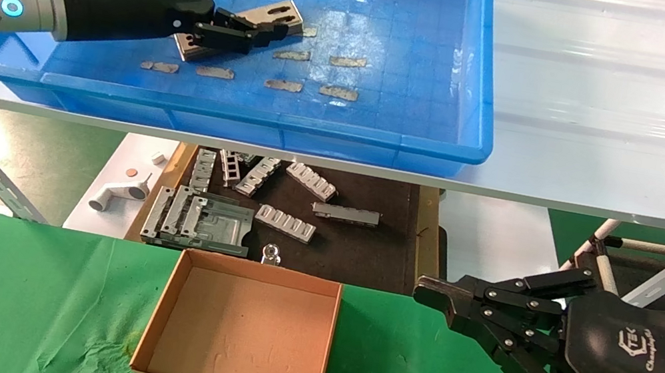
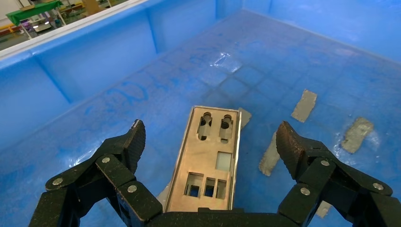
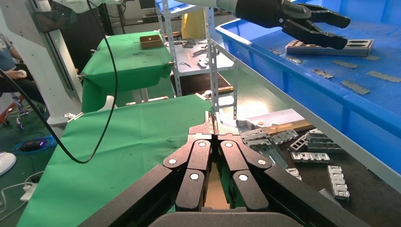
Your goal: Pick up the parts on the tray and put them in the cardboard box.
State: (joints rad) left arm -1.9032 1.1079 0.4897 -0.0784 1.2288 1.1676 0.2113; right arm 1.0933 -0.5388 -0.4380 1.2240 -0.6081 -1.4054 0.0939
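Inside the tray (image 1: 382, 134), near its left end, I log the parts (image 2: 208, 161): a small stack of thin punched metal plates lying flat on the grid floor, grey ragged patches (image 1: 340, 92) scattered beside them. My left gripper (image 1: 247, 9) hovers over the stack, fingers (image 2: 293, 144) spread wide to either side of the top plate, not touching. I judge the plates stiff, light, slick and sharp-edged, best pinched across the long edges near mid-length. Cardboard box (image 1: 240, 333): on the green surface (image 1: 17, 296) below, holding nothing. Right gripper (image 1: 432, 294): parked beside the box, fingers pressed together, holding nothing.
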